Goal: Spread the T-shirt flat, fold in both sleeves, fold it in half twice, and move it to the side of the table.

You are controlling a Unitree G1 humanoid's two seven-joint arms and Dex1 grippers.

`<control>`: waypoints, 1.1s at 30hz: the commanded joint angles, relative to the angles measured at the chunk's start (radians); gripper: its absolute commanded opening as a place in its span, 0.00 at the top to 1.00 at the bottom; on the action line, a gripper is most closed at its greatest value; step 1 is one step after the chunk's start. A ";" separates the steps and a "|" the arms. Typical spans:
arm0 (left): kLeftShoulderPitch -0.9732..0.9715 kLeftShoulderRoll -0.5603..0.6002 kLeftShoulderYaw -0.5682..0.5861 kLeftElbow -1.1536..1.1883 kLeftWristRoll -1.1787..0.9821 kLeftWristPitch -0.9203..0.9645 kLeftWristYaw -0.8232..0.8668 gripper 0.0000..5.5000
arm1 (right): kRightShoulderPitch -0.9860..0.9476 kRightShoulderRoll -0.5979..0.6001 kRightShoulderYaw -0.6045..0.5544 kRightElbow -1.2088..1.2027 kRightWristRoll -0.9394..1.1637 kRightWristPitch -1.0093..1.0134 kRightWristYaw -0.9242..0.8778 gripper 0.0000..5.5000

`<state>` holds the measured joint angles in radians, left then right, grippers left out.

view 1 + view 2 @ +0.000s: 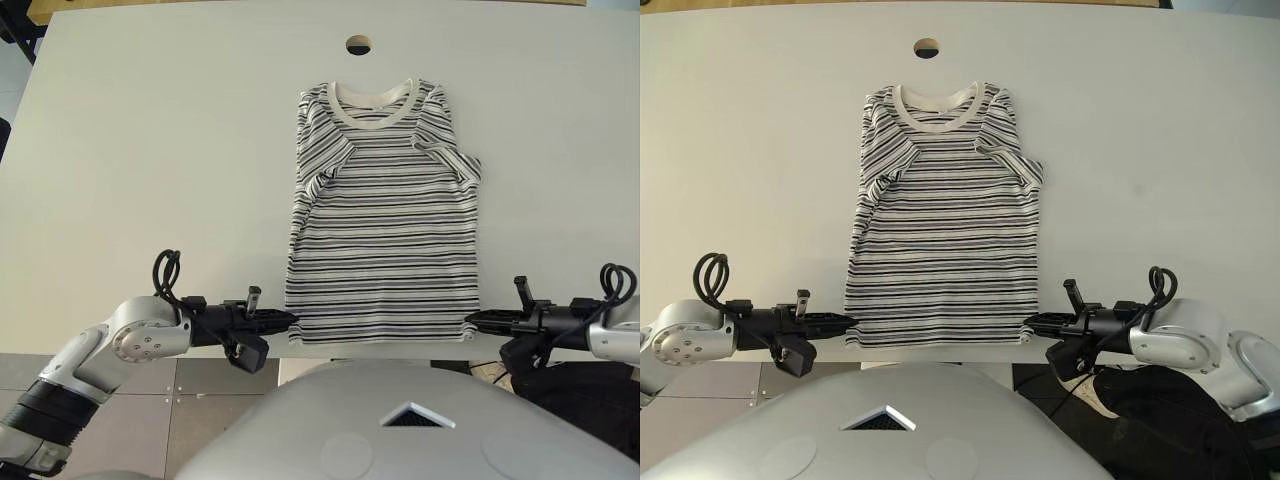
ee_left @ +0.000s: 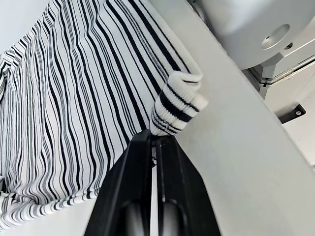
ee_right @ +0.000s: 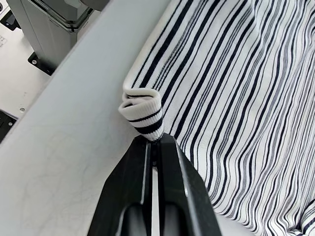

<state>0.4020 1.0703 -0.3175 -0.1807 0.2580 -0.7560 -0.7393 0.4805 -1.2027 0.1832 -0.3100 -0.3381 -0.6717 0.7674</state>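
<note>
Two black tools grip a striped T-shirt [image 1: 385, 215] by the corners of its bottom hem, one at each side. The T-shirt lies flat on a white tabletop [image 1: 150, 180], front up. Its cream collar points toward the far edge and its hem lies along the near edge. Both sleeves are folded inward over the chest, so the outline is a tall rectangle.

The left tool [image 1: 285, 319] comes in slanting down from the left, just at the near edge. Its fingers are pressed together on the left hem corner [image 2: 177, 105], which bunches up into a small roll of ribbed cloth. The right tool [image 1: 472, 321] mirrors it from the right, its fingers pinched tight on the right hem corner [image 3: 142, 113], which is also rolled up.

A round cable hole [image 1: 358, 44] is set in the tabletop near the far edge, just beyond the collar and apart from the cloth. It is the one other feature on the surface close to the shirt.

Bare white tabletop runs wide on both sides of the shirt, toward the left and right edges. A narrower strip of it lies between the collar and the far edge. Grey tiled floor [image 1: 200, 385] shows below the near edge, under the left arm.
</note>
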 commanded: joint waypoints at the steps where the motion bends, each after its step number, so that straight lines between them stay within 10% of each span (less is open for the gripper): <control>1: -0.013 0.005 0.010 0.030 -0.007 -0.009 -0.010 0.98 | -0.018 0.016 -0.011 0.011 0.011 0.007 0.005 0.98; 15: -0.333 -0.352 0.096 0.219 -0.295 0.171 0.175 0.98 | -0.324 0.334 -0.040 0.318 0.445 0.046 -0.052 0.98; 33: -0.917 -0.684 0.112 1.088 -0.048 0.201 0.489 0.98 | -1.013 0.785 0.008 1.199 0.104 0.056 -0.479 0.98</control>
<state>-0.4554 0.4013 -0.2131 0.8265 0.1824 -0.5512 -0.2755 -0.4821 -0.4374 0.1728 0.8236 -0.1953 -0.6115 0.3167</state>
